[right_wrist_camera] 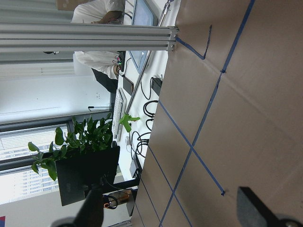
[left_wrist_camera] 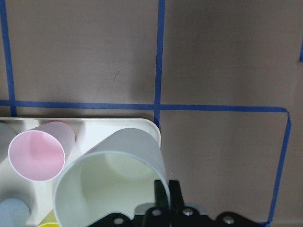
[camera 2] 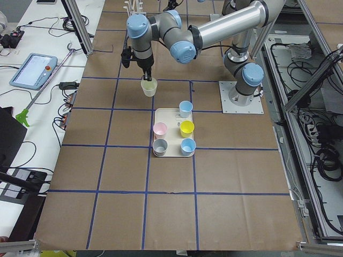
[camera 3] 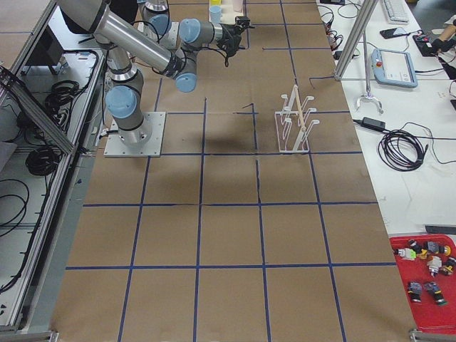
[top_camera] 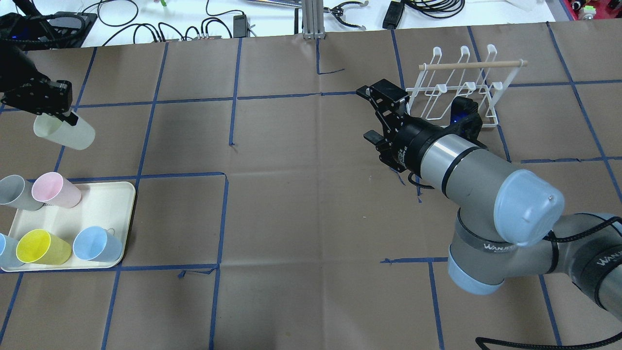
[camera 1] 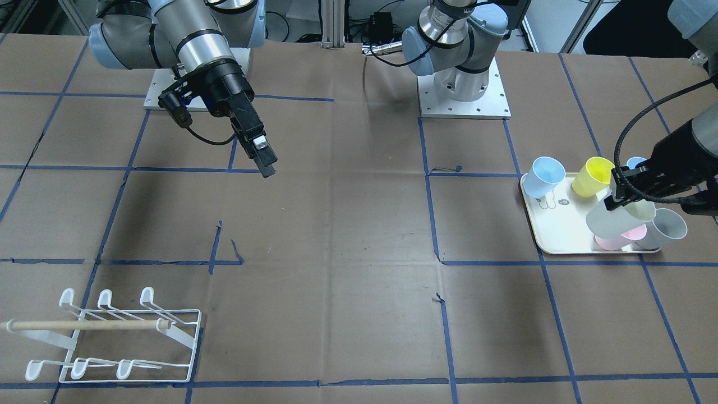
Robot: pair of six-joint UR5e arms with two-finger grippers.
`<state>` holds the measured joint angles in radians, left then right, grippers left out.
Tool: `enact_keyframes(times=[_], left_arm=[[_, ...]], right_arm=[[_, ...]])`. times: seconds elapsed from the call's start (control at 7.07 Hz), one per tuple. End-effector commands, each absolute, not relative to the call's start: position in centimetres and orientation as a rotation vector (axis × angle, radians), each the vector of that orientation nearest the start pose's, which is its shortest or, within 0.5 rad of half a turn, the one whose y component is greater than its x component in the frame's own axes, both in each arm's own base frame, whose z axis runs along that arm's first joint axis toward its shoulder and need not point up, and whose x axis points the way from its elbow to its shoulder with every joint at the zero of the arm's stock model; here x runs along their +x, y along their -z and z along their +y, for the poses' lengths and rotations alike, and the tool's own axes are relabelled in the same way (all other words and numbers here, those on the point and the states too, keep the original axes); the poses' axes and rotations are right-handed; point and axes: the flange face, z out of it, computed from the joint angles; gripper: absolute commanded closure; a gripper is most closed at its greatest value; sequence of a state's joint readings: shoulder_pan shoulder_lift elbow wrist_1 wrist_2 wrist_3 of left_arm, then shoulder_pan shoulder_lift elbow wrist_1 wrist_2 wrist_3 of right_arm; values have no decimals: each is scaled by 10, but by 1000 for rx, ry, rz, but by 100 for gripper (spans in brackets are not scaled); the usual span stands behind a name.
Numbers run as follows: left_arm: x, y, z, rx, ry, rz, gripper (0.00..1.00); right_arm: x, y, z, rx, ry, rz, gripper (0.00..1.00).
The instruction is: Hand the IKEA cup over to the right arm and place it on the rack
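Observation:
My left gripper [top_camera: 65, 115] is shut on the rim of a pale green-white cup [top_camera: 65, 132] and holds it in the air upright, beyond the tray's far edge. The cup also shows in the front view [camera 1: 617, 217] and in the left wrist view [left_wrist_camera: 113, 179], where one finger sits inside the rim. My right gripper [top_camera: 371, 115] is open and empty, raised above the table to the left of the white wire rack [top_camera: 461, 87]. Its tips [right_wrist_camera: 175, 217] frame only bare table. The rack [camera 1: 112, 336] stands with no cup on it.
A cream tray [top_camera: 99, 206] at the near left holds a pink cup [top_camera: 56, 189], a grey cup [top_camera: 14, 193], a yellow cup [top_camera: 41, 247] and a blue cup [top_camera: 97, 244]. Another blue cup shows at the view's edge. Brown paper with blue tape lines covers the table.

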<state>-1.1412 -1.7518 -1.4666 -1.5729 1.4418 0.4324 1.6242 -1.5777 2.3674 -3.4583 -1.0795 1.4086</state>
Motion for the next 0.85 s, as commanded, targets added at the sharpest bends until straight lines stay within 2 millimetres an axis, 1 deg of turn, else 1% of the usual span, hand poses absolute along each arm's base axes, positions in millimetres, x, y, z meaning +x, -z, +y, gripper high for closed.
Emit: enact_keyframes(times=[0.0, 0.14, 0.28, 0.42, 0.57, 0.71], left_arm=[[60, -460, -588, 68, 202, 3457, 100], [41, -464, -599, 132, 380, 3494, 100], [10, -468, -607, 246, 564, 3524, 100], [-27, -471, -613, 404, 773, 3510, 100], [-57, -464, -611, 546, 951, 3492, 100], [-73, -449, -605, 662, 1157, 3482, 100]], right_arm=[[204, -363, -379, 969, 567, 1745, 0], [205, -363, -381, 967, 567, 1746, 0], [204, -365, -380, 966, 568, 1750, 0], [205, -364, -381, 946, 580, 1763, 0], [205, -365, -381, 929, 590, 1775, 0], [205, -366, -382, 926, 594, 1772, 0]])
